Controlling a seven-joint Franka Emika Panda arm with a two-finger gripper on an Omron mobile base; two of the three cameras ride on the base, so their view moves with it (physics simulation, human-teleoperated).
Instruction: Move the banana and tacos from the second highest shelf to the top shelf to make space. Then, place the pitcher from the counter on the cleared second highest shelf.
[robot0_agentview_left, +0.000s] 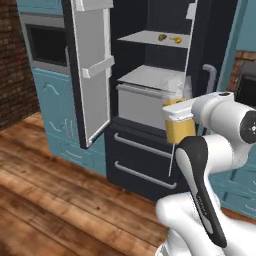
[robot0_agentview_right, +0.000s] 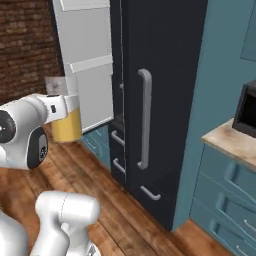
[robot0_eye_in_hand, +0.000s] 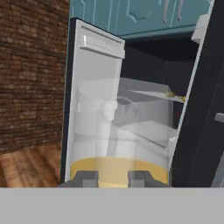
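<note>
The gripper has its jaws pinching the pitcher, held in the air in front of the open fridge, near its right door edge and level with the second highest shelf. The banana and tacos lie side by side on the top shelf. The open left door stands to the left, and the open dark door with its grey handle flanks the opening on the right.

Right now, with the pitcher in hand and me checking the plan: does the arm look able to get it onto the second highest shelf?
Probably yes. The gripper is shut on the pitcher in front of the open fridge; the second highest shelf looks bare, the banana and tacos sitting on the top shelf.
</note>
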